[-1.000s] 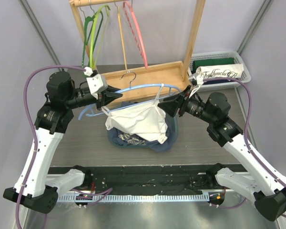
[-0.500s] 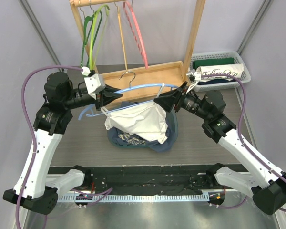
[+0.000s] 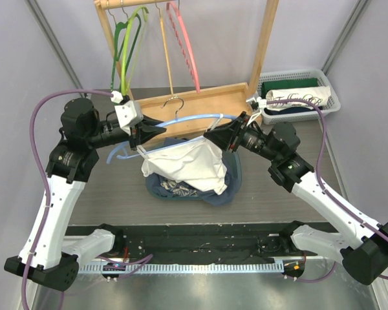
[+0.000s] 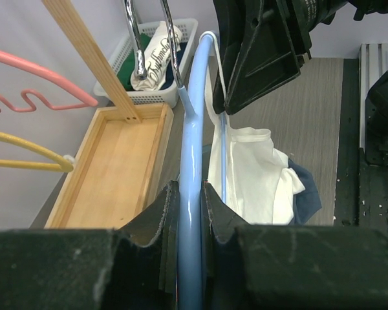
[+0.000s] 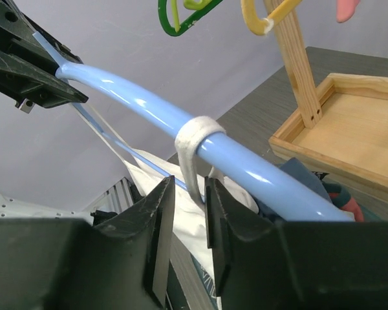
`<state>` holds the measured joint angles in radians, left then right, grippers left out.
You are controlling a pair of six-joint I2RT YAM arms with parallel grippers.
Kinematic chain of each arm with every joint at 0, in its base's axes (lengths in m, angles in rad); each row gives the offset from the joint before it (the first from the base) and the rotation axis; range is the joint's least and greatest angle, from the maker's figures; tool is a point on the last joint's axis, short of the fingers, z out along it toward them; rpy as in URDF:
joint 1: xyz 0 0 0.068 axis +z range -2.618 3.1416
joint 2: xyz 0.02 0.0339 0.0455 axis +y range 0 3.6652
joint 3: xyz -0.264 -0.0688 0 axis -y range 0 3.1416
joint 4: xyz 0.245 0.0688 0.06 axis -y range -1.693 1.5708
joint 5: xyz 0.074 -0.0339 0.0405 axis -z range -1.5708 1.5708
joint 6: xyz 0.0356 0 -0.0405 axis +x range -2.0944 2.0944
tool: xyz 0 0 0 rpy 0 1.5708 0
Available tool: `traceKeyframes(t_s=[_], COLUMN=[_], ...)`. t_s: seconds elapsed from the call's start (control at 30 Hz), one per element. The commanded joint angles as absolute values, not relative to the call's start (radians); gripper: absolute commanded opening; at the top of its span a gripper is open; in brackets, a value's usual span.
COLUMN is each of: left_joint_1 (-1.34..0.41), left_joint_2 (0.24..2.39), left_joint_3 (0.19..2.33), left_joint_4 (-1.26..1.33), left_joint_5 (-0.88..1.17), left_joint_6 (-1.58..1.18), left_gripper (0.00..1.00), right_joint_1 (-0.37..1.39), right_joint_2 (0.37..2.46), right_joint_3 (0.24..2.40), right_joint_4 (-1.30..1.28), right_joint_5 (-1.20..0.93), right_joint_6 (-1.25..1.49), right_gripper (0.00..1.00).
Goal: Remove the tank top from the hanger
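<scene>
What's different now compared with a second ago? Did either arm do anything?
The right gripper slid left along the blue hanger to the strap of the tank top, and its jaws narrowed around it; they do not pinch it yet. The left gripper stays clamped on the hanger, and the tank top still hangs there.

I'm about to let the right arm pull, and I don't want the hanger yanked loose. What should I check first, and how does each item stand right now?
1. Hold: left gripper clamped on blue hanger: ok.
2. Position: strap looped over the hanger, between the right gripper fingers: ok.
3. Grip: right gripper pinching the strap: not ok, jaws are still closing.
4. Release: tank top free of the hanger: not ok, strap is over it.
</scene>
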<state>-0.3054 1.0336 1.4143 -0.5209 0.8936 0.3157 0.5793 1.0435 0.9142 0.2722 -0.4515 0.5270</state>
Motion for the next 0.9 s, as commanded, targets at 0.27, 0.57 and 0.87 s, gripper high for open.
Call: traceKeyframes(t_s=[0.27, 0.57, 0.87], left_joint_1=[-0.301, -0.299, -0.290], left_joint_2=[1.003, 0.997, 0.979], left_joint_3=[1.399, 1.394, 1.408], left_joint_4=[-0.456, -0.460, -0.492], left_joint_5=[0.920, 0.916, 0.949], left_joint_6=[0.311, 0.318, 0.322], left_gripper=[0.00, 0.00, 0.00], right_joint_1=[0.588, 0.588, 0.584], right_joint_2=[0.960, 0.854, 0.853], right_joint_3=[0.966, 1.018, 1.066], right_joint_4=[0.221, 0.081, -0.058], right_joint_5=[-0.403, -0.279, 0.092], right_joint_6=[0.485, 0.385, 0.347], right_gripper=[0.02, 0.01, 0.01])
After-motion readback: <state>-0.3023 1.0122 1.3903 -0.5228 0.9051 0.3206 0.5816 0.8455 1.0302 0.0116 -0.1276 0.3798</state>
